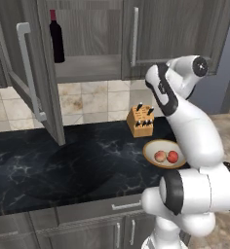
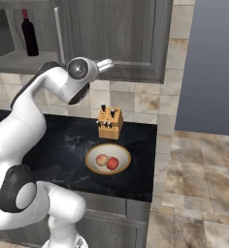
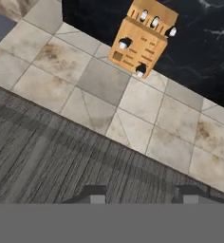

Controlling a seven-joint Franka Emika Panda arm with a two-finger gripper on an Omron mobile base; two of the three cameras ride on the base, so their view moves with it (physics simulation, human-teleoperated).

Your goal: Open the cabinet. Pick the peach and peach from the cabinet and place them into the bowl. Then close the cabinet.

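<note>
Jaws stood parted, grasping nothing; gripper (image 3: 140,195) hovered close to right door of cabinet (image 1: 178,34), above knife block (image 3: 142,40). Left cabinet door (image 1: 31,73) swung wide open, jutting over surface (image 1: 63,165); wine bottle (image 1: 56,37) alone on exposed shelf. Both peaches, red-orange peach (image 2: 113,163) and paler peach (image 2: 102,159), lay touching inside bowl (image 2: 107,158), near front right edge of dark marble surface. Tiled floor (image 2: 199,184) open to right.
</note>
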